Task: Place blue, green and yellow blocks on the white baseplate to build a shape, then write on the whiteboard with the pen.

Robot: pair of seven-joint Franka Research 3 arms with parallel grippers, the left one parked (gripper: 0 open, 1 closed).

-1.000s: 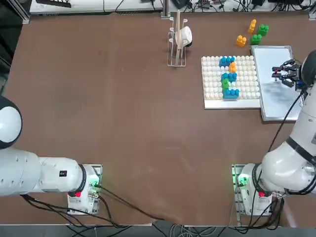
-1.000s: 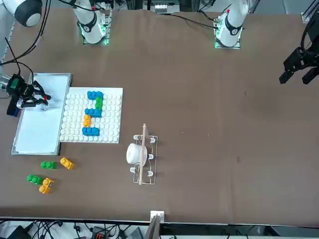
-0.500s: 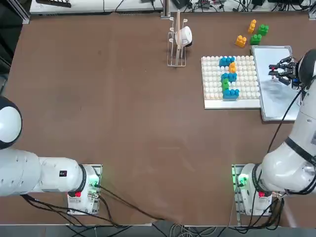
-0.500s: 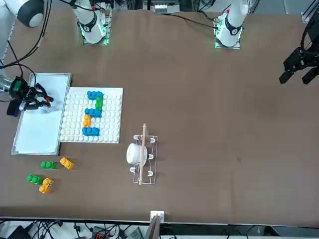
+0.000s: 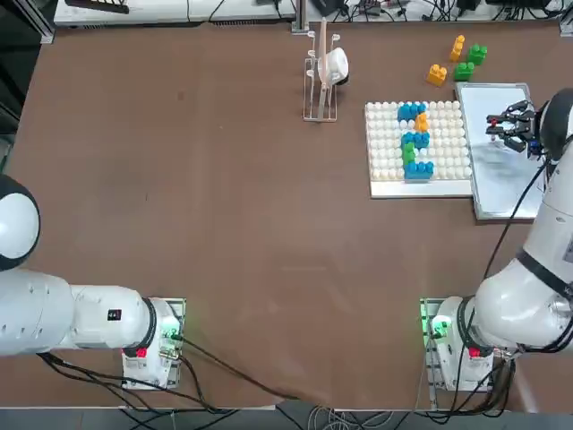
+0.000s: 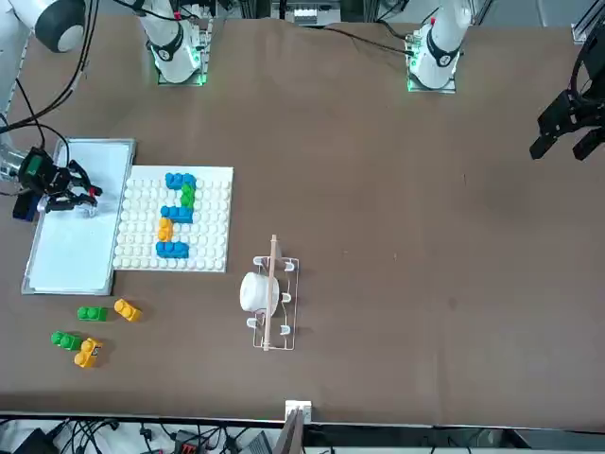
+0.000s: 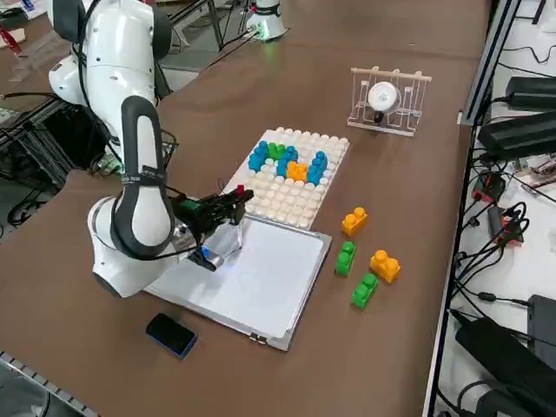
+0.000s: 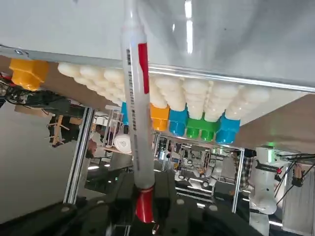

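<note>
Holding the pen (image 8: 136, 118) clenched at its red end, the right gripper (image 5: 507, 126) is hanging over the whiteboard (image 5: 501, 184), near the board's far end and close to the edge that borders the white baseplate (image 5: 387, 170). The pen's long axis is running straight out from the jaws toward the glossy surface, though whether the tip is touching cannot be told. Five blocks (image 5: 415, 140) are already sitting on the baseplate.

Right hand (image 6: 77, 194) over the whiteboard (image 6: 71, 251)
</note>
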